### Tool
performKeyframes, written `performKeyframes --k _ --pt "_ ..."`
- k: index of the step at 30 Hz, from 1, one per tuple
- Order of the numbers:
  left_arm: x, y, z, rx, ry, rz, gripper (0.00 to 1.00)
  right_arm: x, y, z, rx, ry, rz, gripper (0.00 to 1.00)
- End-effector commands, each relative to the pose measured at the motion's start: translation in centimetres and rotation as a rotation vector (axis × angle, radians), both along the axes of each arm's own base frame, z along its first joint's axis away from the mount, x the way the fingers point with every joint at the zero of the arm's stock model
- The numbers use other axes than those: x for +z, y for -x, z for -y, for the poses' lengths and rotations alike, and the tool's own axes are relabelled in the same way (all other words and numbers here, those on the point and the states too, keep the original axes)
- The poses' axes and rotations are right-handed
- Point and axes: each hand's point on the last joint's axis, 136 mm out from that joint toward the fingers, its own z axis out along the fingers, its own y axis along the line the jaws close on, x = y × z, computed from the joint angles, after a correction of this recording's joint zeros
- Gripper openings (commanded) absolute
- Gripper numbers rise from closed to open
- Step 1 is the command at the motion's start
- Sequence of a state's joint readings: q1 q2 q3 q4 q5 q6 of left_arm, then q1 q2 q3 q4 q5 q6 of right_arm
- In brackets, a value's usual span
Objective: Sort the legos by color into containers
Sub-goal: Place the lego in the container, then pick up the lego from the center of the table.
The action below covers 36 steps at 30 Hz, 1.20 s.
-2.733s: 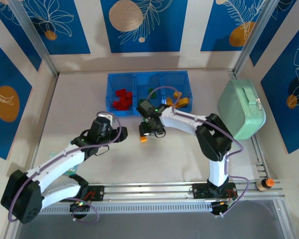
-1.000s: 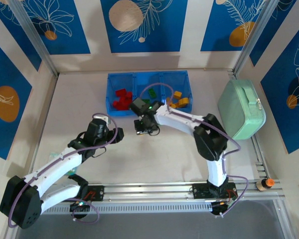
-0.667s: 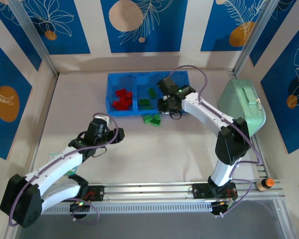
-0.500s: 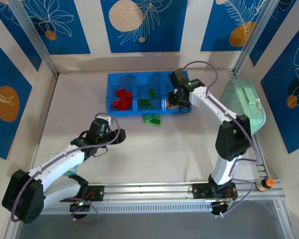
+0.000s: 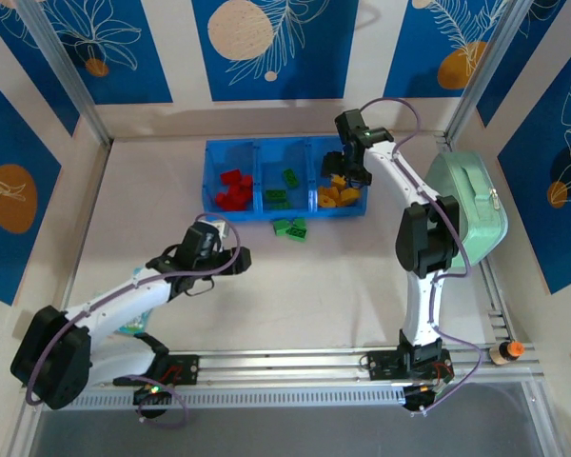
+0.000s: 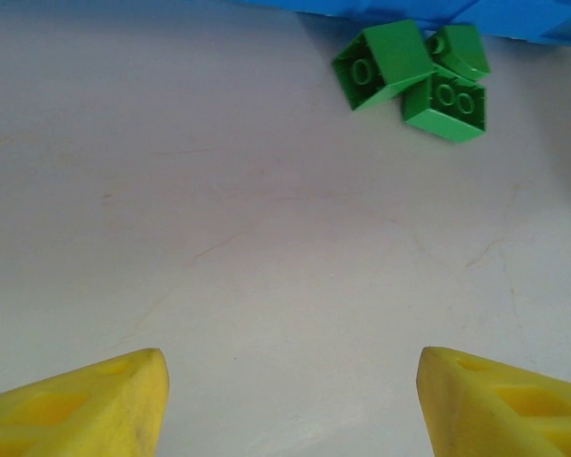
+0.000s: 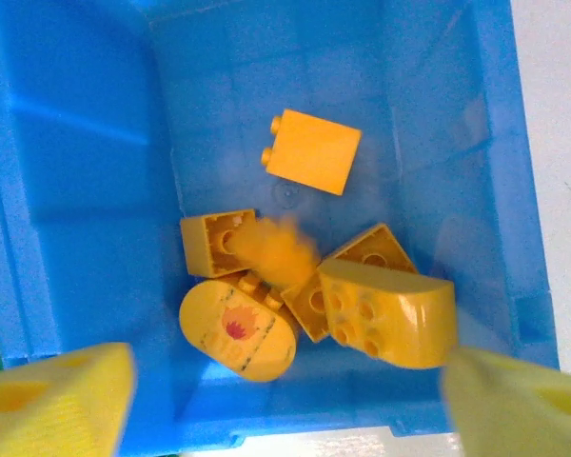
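Orange legos [image 7: 309, 150] lie in the right-hand compartment of the blue tray [image 7: 67, 143], which sits by the far edge of the tabletop [image 5: 314, 286], and our right pincer [image 7: 285, 409] hangs over them with its fingers spread wide and nothing between them; one blurred orange piece [image 7: 281, 249] looks to be dropping in, so we judge this the release of an orange lego. We count five there sharply, six with the blurred one. Our left pincer [image 6: 290, 381] is open too, empty, low over bare tabletop, facing three green legos [image 6: 444, 103] that lie touching each other just outside the tray's near wall. In the top view three more green ones [image 5: 277, 198] sit in the middle compartment, and the red legos [image 5: 233, 190] clump in the left one, too close for us to count. Next we would have the left pincer reach forward, close on one green brick from the cluster without nudging the others, and carry it over the wall to the middle compartment
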<state>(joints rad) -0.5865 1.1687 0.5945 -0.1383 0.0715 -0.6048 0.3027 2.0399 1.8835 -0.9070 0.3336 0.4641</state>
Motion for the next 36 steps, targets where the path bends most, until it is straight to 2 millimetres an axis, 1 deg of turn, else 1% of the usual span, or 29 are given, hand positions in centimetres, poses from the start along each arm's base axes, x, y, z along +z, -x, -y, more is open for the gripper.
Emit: performKeyframes --k 1,6,9,14,19,22,26,30,36 --pt "1.1 -0.6 1.7 -0.030 0.047 0.005 0.70 1.5 0.7 -0.6 -0.004 0.009 0.043 0.93" --pt "0.9 -1.9 3.2 -0.045 0.057 -0.017 0.72 2.1 3.9 -1.6 0.001 -0.048 0.094 0.91" --pt "0.7 -3.2 4.2 -0.058 0.045 -0.030 0.73 2.6 6.3 -2.1 0.016 -0.086 0.138 0.91" --pt "-0.3 -5.7 6.0 -0.074 0.010 -0.047 0.72 2.4 10.2 -1.9 0.023 -0.111 0.146 0.89" --pt "-1.1 -8.5 6.8 -0.097 -0.098 -0.041 0.72 1.8 12.8 -1.3 0.018 -0.123 0.137 0.88" --pt "-2.0 -9.9 7.5 -0.102 -0.142 -0.065 0.71 1.5 13.7 -1.1 0.009 -0.144 0.139 0.87" --pt "-2.9 -11.2 8.6 -0.106 -0.183 -0.077 0.70 1.1 14.6 -1.3 0.009 -0.160 0.132 0.86" --pt "-3.6 -12.1 9.5 -0.106 -0.218 -0.090 0.70 0.6 15.1 -1.4 0.008 -0.163 0.125 0.86" --pt "-5.0 -13.0 10.6 -0.094 -0.274 -0.112 0.69 0.1 15.7 -0.9 -0.004 -0.148 0.133 0.86"
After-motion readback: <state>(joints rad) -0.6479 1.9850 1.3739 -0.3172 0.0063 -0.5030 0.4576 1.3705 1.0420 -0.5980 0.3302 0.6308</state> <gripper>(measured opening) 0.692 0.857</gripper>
